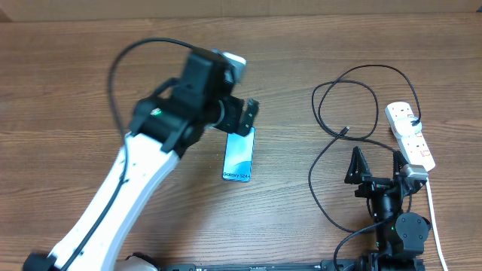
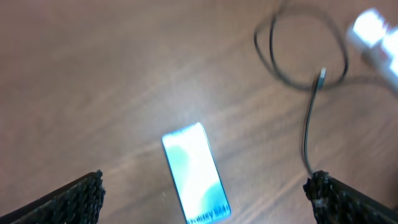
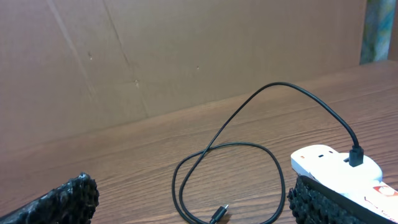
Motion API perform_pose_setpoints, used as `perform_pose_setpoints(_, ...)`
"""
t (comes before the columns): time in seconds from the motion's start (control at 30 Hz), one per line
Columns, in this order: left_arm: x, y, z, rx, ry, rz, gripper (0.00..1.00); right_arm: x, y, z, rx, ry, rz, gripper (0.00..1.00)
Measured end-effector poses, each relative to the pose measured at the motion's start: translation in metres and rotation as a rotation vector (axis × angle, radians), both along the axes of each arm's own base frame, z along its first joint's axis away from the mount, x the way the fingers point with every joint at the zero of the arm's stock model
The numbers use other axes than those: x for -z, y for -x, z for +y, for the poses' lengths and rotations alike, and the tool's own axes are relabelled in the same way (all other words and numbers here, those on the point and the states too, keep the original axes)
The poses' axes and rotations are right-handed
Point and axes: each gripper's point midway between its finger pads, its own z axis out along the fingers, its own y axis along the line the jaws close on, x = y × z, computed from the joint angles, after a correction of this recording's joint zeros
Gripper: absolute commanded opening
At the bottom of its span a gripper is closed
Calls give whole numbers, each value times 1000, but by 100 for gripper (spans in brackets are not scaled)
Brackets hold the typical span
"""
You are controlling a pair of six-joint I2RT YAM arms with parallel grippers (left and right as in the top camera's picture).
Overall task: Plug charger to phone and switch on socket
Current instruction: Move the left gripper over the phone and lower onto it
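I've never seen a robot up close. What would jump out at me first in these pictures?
The big white-and-black left arm stretches in from the near left, its open left gripper hanging over a phone with a bright blue screen, flat on the table. To the right, a thin black charger cable sprawls in loops beside a white socket strip.

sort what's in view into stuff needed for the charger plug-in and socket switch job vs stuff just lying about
For the job:
phone
charger cable
socket strip

Not part of it:
wooden table
cardboard backdrop
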Motion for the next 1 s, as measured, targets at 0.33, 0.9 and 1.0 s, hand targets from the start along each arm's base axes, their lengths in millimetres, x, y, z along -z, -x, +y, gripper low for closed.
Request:
perform_pose_setpoints(0.33, 99, 10, -7, -6, -134, 327, 100, 0, 0, 0, 0, 0, 0, 100)
perform_pose_setpoints(0.9, 200, 12, 0, -166, -256, 585, 100, 0, 0, 0, 0, 0, 0, 100)
perform_pose_setpoints(1.0, 209, 14, 1, -168, -273, 606, 100, 0, 0, 0, 0, 0, 0, 100)
